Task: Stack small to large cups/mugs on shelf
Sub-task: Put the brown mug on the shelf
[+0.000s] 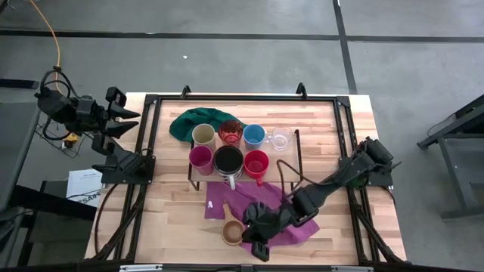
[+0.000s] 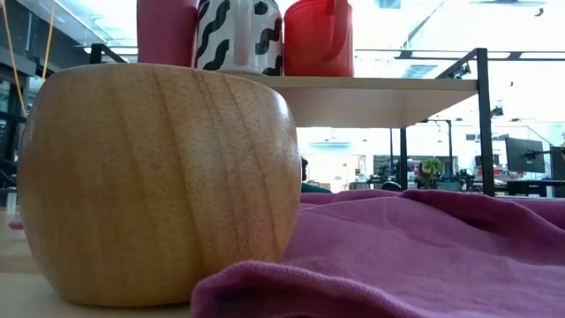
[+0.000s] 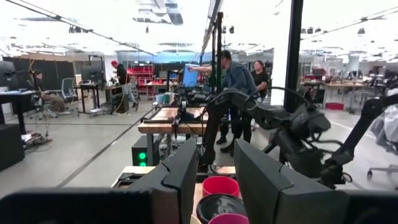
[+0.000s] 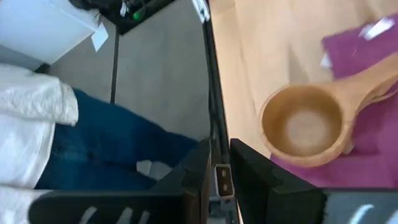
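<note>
The tan wooden cup [image 1: 233,232] [image 4: 303,124] stands upright on the tabletop, its handle [image 4: 373,71] lying on the purple cloth [image 1: 265,215]. It fills the left of the low view [image 2: 159,177]. My right gripper [image 1: 255,243] [image 4: 221,149] hangs just right of it near the table's near edge, fingers a narrow gap apart, touching nothing. The shelf [image 1: 291,160] [image 2: 380,97] carries the cream [image 1: 203,135], translucent red [image 1: 230,133], blue [image 1: 254,136], clear [image 1: 280,139] and magenta [image 1: 200,157] cups, the striped mug [image 1: 228,161] and the red mug [image 1: 256,163]. My left gripper [image 1: 130,121] [image 3: 216,146] waits open beyond the table's left edge.
A green cloth [image 1: 198,121] lies bunched at the shelf's far left corner. A black metal frame [image 1: 155,136] runs round the tabletop. A person in blue jeans [image 4: 112,155] stands close to the near edge. Bare wood lies left of the wooden cup and right of the shelf.
</note>
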Motion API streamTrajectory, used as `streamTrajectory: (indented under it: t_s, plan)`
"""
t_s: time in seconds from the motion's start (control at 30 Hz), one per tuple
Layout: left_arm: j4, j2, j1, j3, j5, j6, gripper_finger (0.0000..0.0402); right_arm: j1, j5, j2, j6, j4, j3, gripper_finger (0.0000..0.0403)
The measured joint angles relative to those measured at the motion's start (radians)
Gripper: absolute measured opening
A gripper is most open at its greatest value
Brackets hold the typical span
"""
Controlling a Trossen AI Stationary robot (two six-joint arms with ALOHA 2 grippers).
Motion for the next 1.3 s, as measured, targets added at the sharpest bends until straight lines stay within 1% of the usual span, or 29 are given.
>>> streamTrajectory:
  t_s: [0.2, 0.4, 0.47, 0.57, 0.67, 0.87, 0.97, 1.07, 1.17, 1.23, 1.3]
  plan:
    - [-0.045, -0.016, 0.000, 0.000, 0.005, -0.022, 0.0095, -0.003, -0.058, 0.054, 0.012, -0.003, 0.000, 0.0053]
    - [-0.053, -0.016, 0.000, 0.000, 0.014, -0.025, 0.0095, -0.011, -0.070, 0.065, 0.044, -0.010, 0.000, 0.0053]
    - [-0.053, -0.016, 0.000, 0.000, 0.025, -0.029, 0.0095, -0.013, -0.074, 0.065, 0.032, -0.010, 0.000, 0.0053]
    - [-0.064, -0.016, 0.000, 0.000, 0.028, -0.046, 0.0095, -0.017, -0.107, 0.067, 0.013, -0.007, 0.000, 0.0053]
    - [-0.077, -0.016, 0.000, 0.000, 0.028, -0.059, 0.0095, -0.023, -0.170, 0.087, -0.005, 0.002, 0.000, 0.0053]
    - [-0.104, -0.016, 0.000, 0.000, 0.029, -0.108, 0.0095, -0.025, -0.334, 0.146, -0.056, 0.072, 0.000, 0.0053]
    - [-0.136, -0.016, 0.000, 0.000, 0.028, -0.141, 0.0095, -0.027, -0.380, 0.150, -0.104, 0.090, 0.000, 0.0053]
    - [-0.171, -0.016, 0.000, 0.000, 0.026, -0.176, 0.0095, -0.030, -0.386, 0.150, -0.168, 0.118, 0.000, 0.0053]
    - [-0.189, -0.016, 0.000, 0.000, 0.025, -0.179, 0.0095, -0.045, -0.383, 0.150, -0.167, 0.125, 0.000, 0.0053]
    - [-0.192, -0.016, 0.000, 0.000, 0.027, -0.178, 0.0095, -0.054, -0.364, 0.150, -0.157, 0.122, 0.000, 0.0053]
    - [-0.196, -0.016, 0.000, 0.000, 0.040, -0.173, 0.0095, -0.064, -0.321, 0.150, -0.135, 0.100, 0.000, 0.0053]
